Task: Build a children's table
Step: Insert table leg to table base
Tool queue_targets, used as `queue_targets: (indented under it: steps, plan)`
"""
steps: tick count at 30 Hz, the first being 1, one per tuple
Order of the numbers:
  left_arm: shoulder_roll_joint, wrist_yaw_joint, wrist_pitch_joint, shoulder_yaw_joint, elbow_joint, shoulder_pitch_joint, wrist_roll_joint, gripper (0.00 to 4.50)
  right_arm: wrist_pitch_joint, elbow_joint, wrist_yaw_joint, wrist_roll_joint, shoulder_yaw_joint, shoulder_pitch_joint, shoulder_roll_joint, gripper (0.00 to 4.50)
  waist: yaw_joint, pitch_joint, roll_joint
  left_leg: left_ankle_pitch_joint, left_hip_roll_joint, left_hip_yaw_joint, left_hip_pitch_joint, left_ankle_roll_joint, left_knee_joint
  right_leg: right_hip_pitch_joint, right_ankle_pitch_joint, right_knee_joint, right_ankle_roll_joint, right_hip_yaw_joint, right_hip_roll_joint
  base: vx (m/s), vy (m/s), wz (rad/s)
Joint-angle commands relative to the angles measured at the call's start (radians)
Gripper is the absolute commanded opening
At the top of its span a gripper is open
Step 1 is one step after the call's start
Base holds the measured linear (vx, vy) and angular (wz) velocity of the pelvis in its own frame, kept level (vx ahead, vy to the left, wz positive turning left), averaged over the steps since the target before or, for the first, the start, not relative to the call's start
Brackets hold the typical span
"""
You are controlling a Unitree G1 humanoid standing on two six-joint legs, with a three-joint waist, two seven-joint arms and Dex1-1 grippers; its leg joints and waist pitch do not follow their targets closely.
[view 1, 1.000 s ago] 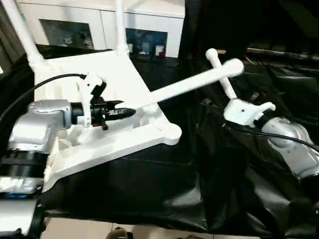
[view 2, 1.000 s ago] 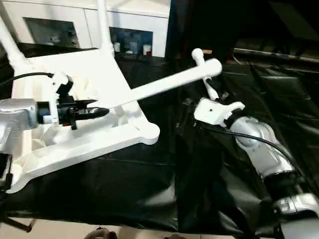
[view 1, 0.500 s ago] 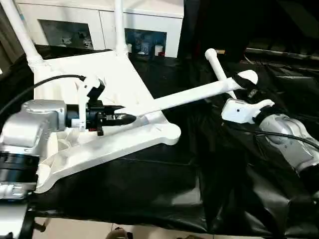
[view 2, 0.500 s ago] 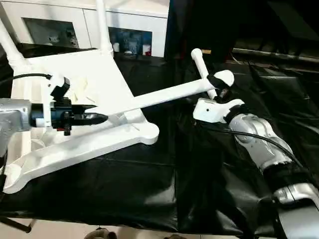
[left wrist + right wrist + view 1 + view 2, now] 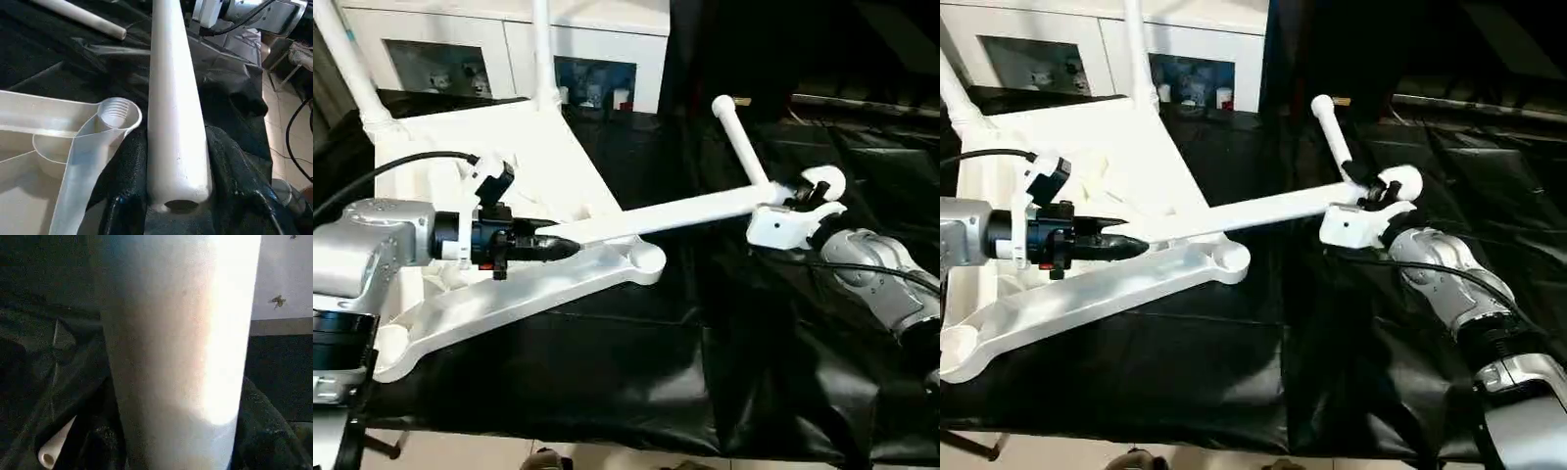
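Holding leg | L gripper + R gripper clamped, ends | socket beside

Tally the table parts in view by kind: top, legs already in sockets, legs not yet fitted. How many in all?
Top: 1
Legs standing in sockets: 2
Leg held by both pincers, left and right: 1
Loose leg on the black sheet: 1
Total: 5
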Motion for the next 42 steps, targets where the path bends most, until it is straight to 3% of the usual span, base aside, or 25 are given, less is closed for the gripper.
queue_targets:
  steps: [1,7,8,11,13,15,19,20,22,26,28,30,31,35,37,39,41,42]
  plan:
    - [0.003,-0.011,-0.004,0.000,-0.029,-0.005,-0.024,1.36,-0.013,0.017,0.012,0.018,-0.004,-0.013,-0.007,1.96,-0.002,-0.079,-0.005,-0.134,0.046,-0.022,0.022,0.021,-0.060,0.051,-0.101,-0.063,-0.208,0.057,-0.075,0.000,0.000,0.00]
    - [0.004,0.010,-0.025,0.004,-0.009,-0.010,-0.011,1.36,-0.029,0.030,0.024,0.026,-0.002,-0.013,-0.004,1.94,-0.003,-0.079,-0.003,-0.131,0.046,-0.021,0.022,0.027,-0.058,0.051,-0.098,-0.062,-0.213,0.057,-0.075,0.000,0.000,0.00]
    - [0.003,0.016,-0.027,0.008,-0.009,-0.009,-0.015,1.36,-0.033,0.030,0.028,0.030,-0.002,-0.013,-0.003,1.94,-0.004,-0.080,-0.009,-0.129,0.046,-0.021,0.021,0.028,-0.058,0.052,-0.095,-0.062,-0.212,0.057,-0.074,0.000,0.000,0.00]
    - [-0.020,0.080,-0.067,0.022,0.017,-0.021,0.014,1.36,-0.038,0.036,0.034,0.041,-0.005,-0.011,-0.001,1.93,-0.003,-0.079,-0.006,-0.129,0.046,-0.021,0.022,0.032,-0.057,0.051,-0.094,-0.062,-0.214,0.057,-0.075,0.000,0.000,0.00]
    - [-0.041,0.122,-0.064,0.045,0.062,-0.048,0.015,2.06,-0.034,0.053,0.044,0.064,-0.018,-0.010,0.008,1.93,-0.003,-0.079,-0.004,-0.146,0.045,-0.020,0.025,0.028,-0.056,0.049,-0.111,-0.064,-0.215,0.057,-0.073,0.000,0.000,0.00]
    - [-0.047,0.128,-0.063,0.064,0.072,-0.056,0.002,2.06,-0.031,0.063,0.050,0.074,-0.023,-0.009,0.011,1.93,-0.002,-0.080,-0.005,-0.152,0.044,-0.022,0.020,0.023,-0.057,0.052,-0.114,-0.064,-0.213,0.056,-0.074,0.000,0.000,0.00]
    - [-0.035,0.158,-0.111,0.112,0.089,-0.057,0.007,2.44,-0.001,0.090,0.097,0.164,-0.076,0.004,0.041,1.91,-0.007,-0.080,-0.005,-0.153,0.046,-0.025,0.018,0.025,-0.057,0.053,-0.101,-0.062,-0.215,0.057,-0.075,0.000,0.000,0.00]
    - [-0.037,0.174,-0.115,0.138,0.104,-0.064,-0.004,2.47,0.011,0.090,0.107,0.188,-0.093,0.006,0.049,1.91,-0.006,-0.080,0.001,-0.156,0.046,-0.025,0.020,0.024,-0.056,0.052,-0.099,-0.061,-0.217,0.056,-0.075,0.000,0.000,0.00]
    - [-0.050,0.216,-0.125,0.227,0.159,-0.089,-0.051,2.47,0.043,0.089,0.130,0.249,-0.134,0.009,0.067,1.90,-0.009,-0.082,0.000,-0.161,0.040,-0.021,0.021,0.026,-0.052,0.052,-0.092,-0.062,-0.221,0.058,-0.071,0.000,0.000,0.00]
    - [-0.067,0.308,-0.194,0.357,0.276,-0.139,-0.109,2.47,0.073,0.092,0.152,0.313,-0.172,0.006,0.086,1.89,-0.005,-0.082,0.004,-0.181,0.044,-0.026,0.025,0.013,-0.056,0.050,-0.104,-0.064,-0.231,0.054,-0.072,0.000,0.000,0.00]
    - [-0.078,0.376,-0.217,0.459,0.341,-0.178,-0.166,2.47,0.090,0.089,0.185,0.371,-0.198,0.002,0.100,1.89,-0.006,-0.081,0.005,-0.197,0.043,-0.024,0.026,0.010,-0.055,0.049,-0.108,-0.063,-0.240,0.054,-0.072,0.000,0.000,0.00]
    - [-0.083,0.385,-0.209,0.480,0.346,-0.182,-0.184,2.47,0.096,0.086,0.200,0.397,-0.210,0.002,0.108,1.89,-0.002,-0.081,0.004,-0.202,0.047,-0.028,0.027,0.011,-0.057,0.049,-0.121,-0.064,-0.244,0.054,-0.079,0.000,0.000,0.00]
    - [-0.095,0.387,-0.192,0.475,0.326,-0.168,-0.186,2.47,0.141,0.072,0.246,0.484,-0.257,-0.002,0.140,1.89,-0.002,-0.081,0.001,-0.203,0.048,-0.026,0.027,0.016,-0.057,0.049,-0.121,-0.064,-0.245,0.056,-0.079,0.000,0.000,0.00]
    - [-0.118,0.393,-0.180,0.395,0.274,-0.129,-0.122,2.47,0.253,0.023,0.352,0.647,-0.342,0.002,0.192,1.89,0.005,-0.082,0.006,-0.177,0.055,-0.027,0.028,0.031,-0.059,0.047,-0.093,-0.061,-0.253,0.056,-0.082,0.000,0.000,0.00]
    - [-0.147,0.403,-0.170,0.302,0.229,-0.111,-0.071,2.47,0.440,-0.089,0.482,0.852,-0.402,0.011,0.246,1.89,0.007,-0.081,0.010,-0.174,0.057,-0.031,0.026,0.058,-0.062,0.056,-0.070,-0.058,-0.254,0.058,-0.082,0.000,0.000,0.00]
    - [-0.192,0.418,-0.156,0.237,0.180,-0.109,-0.076,2.47,0.606,-0.185,0.602,1.007,-0.421,0.023,0.267,1.89,0.021,-0.084,0.019,-0.159,0.064,-0.029,0.029,0.056,-0.063,0.052,-0.049,-0.056,-0.270,0.053,-0.080,0.000,0.000,0.00]
    - [-0.271,0.459,-0.135,0.197,0.130,-0.137,-0.105,2.47,0.757,-0.258,0.707,1.110,-0.408,0.039,0.263,1.88,0.033,-0.087,0.027,-0.156,0.067,-0.029,0.028,0.045,-0.062,0.053,-0.018,-0.054,-0.287,0.050,-0.083,0.000,0.000,0.00]
    - [-0.284,0.468,-0.134,0.194,0.128,-0.143,-0.107,2.47,0.777,-0.266,0.720,1.121,-0.406,0.041,0.262,1.88,0.042,-0.089,0.025,-0.158,0.065,-0.029,0.028,0.039,-0.059,0.054,-0.003,-0.053,-0.299,0.050,-0.085,0.000,0.000,0.00]
